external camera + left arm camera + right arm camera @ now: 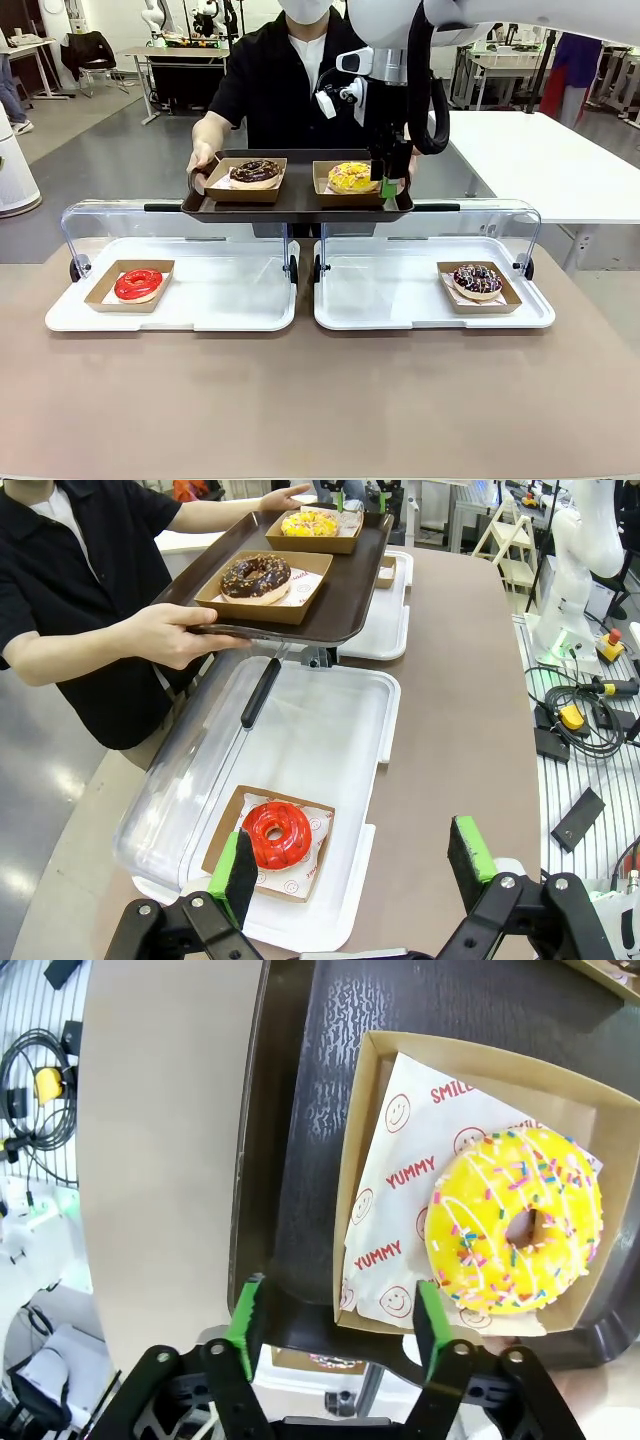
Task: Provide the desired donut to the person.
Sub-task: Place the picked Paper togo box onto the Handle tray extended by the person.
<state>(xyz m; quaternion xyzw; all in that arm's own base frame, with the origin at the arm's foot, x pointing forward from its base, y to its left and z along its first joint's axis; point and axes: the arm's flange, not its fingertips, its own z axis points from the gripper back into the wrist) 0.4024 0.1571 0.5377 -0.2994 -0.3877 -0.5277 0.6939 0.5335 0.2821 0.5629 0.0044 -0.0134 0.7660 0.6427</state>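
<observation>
Yellow donut (515,1222) sits in cardboard tray (365,1110) on person's dark tray (297,207), right side. Right tool (338,1332) released, jaws astride cardboard tray's near wall, nearer arm. Left tool (352,865) wide open above red donut (276,833), well apart.

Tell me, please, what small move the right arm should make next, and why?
Probably lift the right claw straight up and draw it back. Its jaws stand apart at the edge of the cardboard box, gripping nothing, and the yellow donut already sits in that box on the dark tray that the person's hand holds.
</observation>
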